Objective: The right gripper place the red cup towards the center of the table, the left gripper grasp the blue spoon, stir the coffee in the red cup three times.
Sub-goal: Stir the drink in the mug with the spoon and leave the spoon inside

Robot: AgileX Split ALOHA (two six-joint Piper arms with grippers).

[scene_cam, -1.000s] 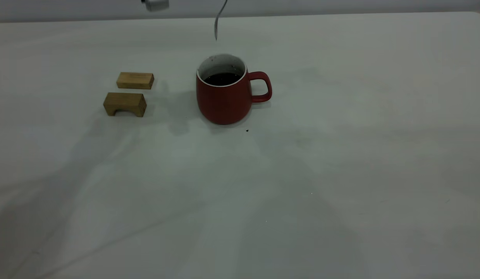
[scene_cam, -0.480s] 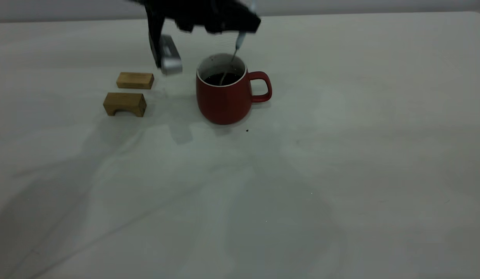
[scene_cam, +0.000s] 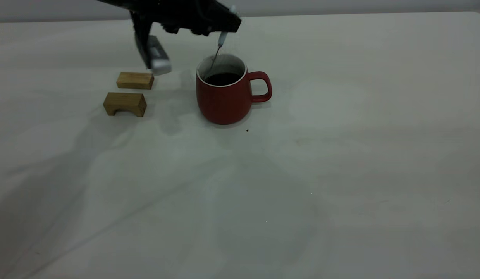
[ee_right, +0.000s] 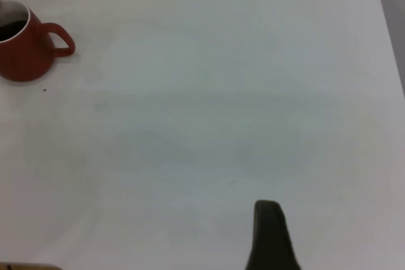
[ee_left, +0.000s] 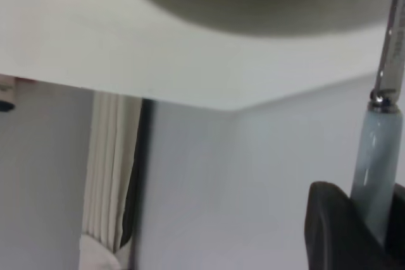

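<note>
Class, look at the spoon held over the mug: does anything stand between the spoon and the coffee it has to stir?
Nothing visible does. The left gripper holds the blue spoon by its handle above the red cup, whose mouth is open, and the neck already slants inside the rim toward the coffee.

A: What is seen apart from the work itself?

B: Two tan wooden blocks are set on the surface, one just behind the other. The far block [scene_cam: 135, 80] is a plain flat slab. The near block [scene_cam: 124, 104] is cut with an arch underneath.

A: Are they touching?

B: No, a narrow gap is left between them. A tiny dark speck [scene_cam: 246, 130] is also seen on the surface.

A: Anything beyond?

B: A pale wall [scene_cam: 340, 6] is seen.
</note>
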